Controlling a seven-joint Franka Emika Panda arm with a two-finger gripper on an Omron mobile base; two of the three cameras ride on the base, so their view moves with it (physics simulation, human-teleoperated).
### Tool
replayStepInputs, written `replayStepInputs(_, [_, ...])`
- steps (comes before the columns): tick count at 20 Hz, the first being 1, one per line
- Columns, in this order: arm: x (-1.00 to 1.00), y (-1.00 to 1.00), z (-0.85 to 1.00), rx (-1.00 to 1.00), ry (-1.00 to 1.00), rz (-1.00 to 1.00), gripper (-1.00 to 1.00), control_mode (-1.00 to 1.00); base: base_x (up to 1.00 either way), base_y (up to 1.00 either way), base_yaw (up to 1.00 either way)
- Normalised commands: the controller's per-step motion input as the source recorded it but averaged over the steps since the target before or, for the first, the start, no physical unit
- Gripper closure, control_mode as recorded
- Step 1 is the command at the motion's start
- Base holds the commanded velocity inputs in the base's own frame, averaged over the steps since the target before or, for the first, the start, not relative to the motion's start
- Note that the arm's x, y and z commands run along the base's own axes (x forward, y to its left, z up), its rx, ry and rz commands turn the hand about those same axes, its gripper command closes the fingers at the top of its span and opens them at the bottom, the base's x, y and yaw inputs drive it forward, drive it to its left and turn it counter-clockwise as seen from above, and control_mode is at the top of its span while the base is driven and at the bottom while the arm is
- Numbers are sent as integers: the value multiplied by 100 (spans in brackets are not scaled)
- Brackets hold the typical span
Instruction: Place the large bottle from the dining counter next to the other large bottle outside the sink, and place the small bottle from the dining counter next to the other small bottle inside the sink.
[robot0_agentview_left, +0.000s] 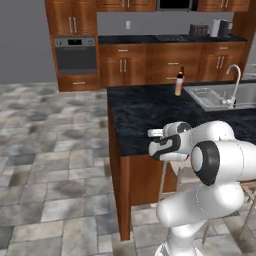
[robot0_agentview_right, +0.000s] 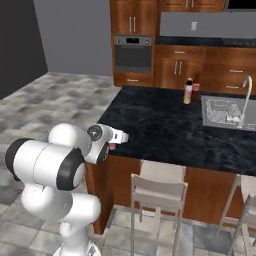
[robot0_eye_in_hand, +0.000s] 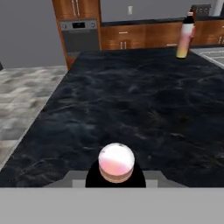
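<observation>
Gripper (robot0_eye_in_hand: 116, 177) clamped on small bottle (robot0_eye_in_hand: 116, 162) over near counter (robot0_eye_in_hand: 131, 109) edge; next, carry far right into sink (robot0_agentview_left: 220, 97).

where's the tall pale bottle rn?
The tall pale bottle stands upright on the black counter, just left of the sink in both base views.

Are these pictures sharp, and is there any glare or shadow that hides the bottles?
Left base view: soft, the pale bottle by the sink blurred, no glare. Right base view: equally soft, even light. Hand view: the small bottle close and blurred, its base hidden; faint sheen on the counter.
</observation>
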Motion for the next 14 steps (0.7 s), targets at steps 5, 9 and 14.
replayStepInputs(5, [0,0,0,0,0,0,100,100,35,100,0])
replayStepInputs(9, [0,0,0,0,0,0,100,100,41,100,0])
replayStepInputs(14, [0,0,0,0,0,0,100,100,62,99,0])
